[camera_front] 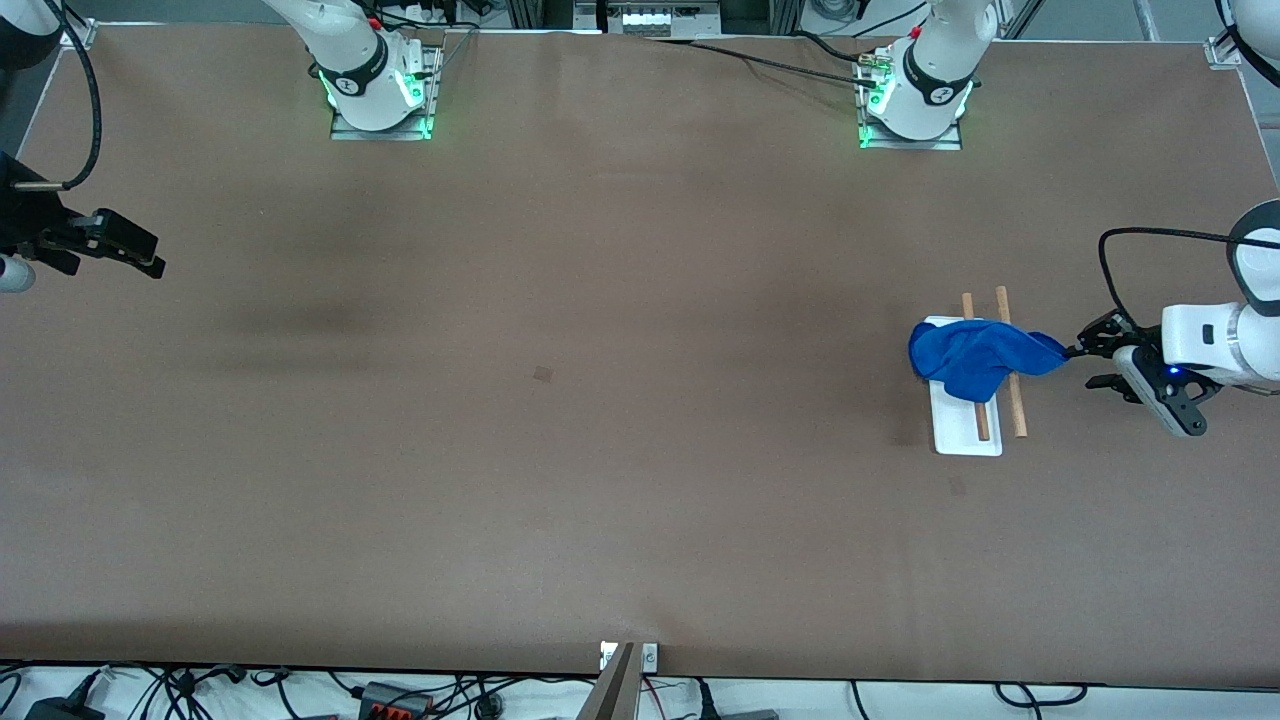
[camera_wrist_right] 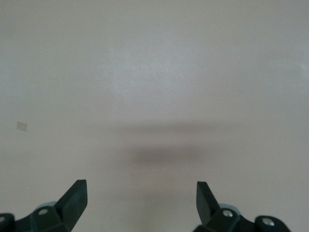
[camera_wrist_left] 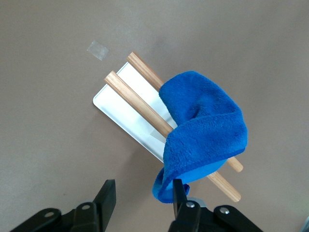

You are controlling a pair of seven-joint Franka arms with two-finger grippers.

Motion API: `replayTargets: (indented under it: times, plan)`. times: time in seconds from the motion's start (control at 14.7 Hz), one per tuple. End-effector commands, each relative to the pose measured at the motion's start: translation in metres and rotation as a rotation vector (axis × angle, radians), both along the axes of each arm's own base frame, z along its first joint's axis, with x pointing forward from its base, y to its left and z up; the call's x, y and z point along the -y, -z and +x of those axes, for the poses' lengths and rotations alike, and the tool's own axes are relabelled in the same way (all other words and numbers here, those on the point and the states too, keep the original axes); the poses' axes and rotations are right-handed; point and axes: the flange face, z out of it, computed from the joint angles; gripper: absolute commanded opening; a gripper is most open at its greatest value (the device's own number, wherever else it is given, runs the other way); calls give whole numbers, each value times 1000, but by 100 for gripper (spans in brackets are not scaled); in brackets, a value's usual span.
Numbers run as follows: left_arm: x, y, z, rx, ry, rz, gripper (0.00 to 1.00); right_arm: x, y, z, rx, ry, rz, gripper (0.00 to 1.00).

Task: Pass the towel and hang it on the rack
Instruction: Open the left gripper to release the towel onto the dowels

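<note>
On the brown worktop [camera_front: 600,400], a blue fleecy towel [camera_front: 975,358] draped the white-based, wooden-rodded rack [camera_front: 968,428]; at its three o'clock the left gripper [camera_front: 1088,364] hung, jaws apart. The right gripper [camera_front: 150,257] waited, jaws apart.

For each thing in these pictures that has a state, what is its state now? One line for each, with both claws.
Towel: blue, draped over both rods of the rack, one corner beside a finger of the left claw.
Rack: upright on the table, toward the left arm's end, rod ends bare.
Left claw: open, at the towel's corner, beside the rack.
Right claw: open, holds nothing, waits over bare table at the right arm's end.
</note>
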Motion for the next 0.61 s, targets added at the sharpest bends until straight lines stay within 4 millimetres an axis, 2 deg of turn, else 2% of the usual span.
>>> replayTargets:
  times: [0.0, 0.14, 0.34, 0.54]
  plan:
    - [-4, -8, 1, -8, 6, 11, 54, 0, -6, -8, 7, -16, -15, 100]
    - [-3, -12, 0, -24, -11, 5, 51, -1, -1, -6, 2, -18, -15, 100]
    - [-3, -33, 4, -49, -45, 16, 51, 0, 14, -7, -1, -22, -16, 100]
    - [2, -40, 5, -63, -80, 23, 51, 0, 8, -7, 7, -16, -14, 100]
